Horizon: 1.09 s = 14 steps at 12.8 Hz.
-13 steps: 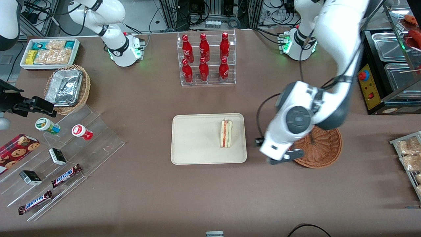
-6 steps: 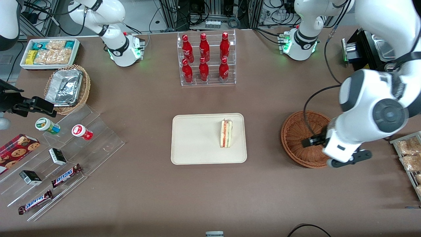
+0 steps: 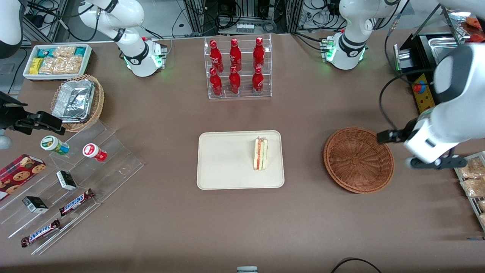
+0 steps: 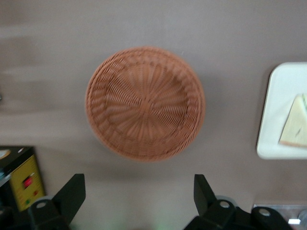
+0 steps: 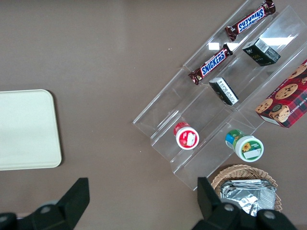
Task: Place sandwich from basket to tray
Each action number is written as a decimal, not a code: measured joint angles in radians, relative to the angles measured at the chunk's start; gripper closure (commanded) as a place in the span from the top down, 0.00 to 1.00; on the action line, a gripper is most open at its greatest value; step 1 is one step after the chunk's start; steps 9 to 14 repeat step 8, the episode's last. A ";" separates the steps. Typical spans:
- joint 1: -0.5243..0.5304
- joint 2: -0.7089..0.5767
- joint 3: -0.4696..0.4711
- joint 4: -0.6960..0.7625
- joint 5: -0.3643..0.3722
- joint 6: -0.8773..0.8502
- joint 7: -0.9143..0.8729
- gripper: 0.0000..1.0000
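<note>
The sandwich (image 3: pixel 260 153) stands on its edge on the cream tray (image 3: pixel 227 159), near the tray's end closest to the basket. The round reddish-brown basket (image 3: pixel 358 160) sits on the table beside the tray with nothing in it. My left gripper (image 3: pixel 435 163) hangs above the table just off the basket's rim, toward the working arm's end. The left wrist view looks down on the empty basket (image 4: pixel 145 103), the tray's corner (image 4: pixel 278 110) and part of the sandwich (image 4: pixel 295 122). The gripper (image 4: pixel 137 191) is open with nothing between its fingers.
A clear rack of red bottles (image 3: pixel 238 68) stands farther from the front camera than the tray. A black unit with a yellow panel (image 3: pixel 424 98) and a rack of snack bags (image 3: pixel 470 182) flank the gripper. A stepped acrylic stand (image 3: pixel 75 182), a foil-filled basket (image 3: pixel 77 100) and a white bin (image 3: pixel 57 60) lie toward the parked arm's end.
The left arm has swept from between the tray and basket, across the basket, toward the working arm's end, uncovering the basket. The sandwich and tray have not moved.
</note>
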 measured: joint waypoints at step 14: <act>0.026 -0.128 0.031 0.000 0.007 -0.070 0.024 1.00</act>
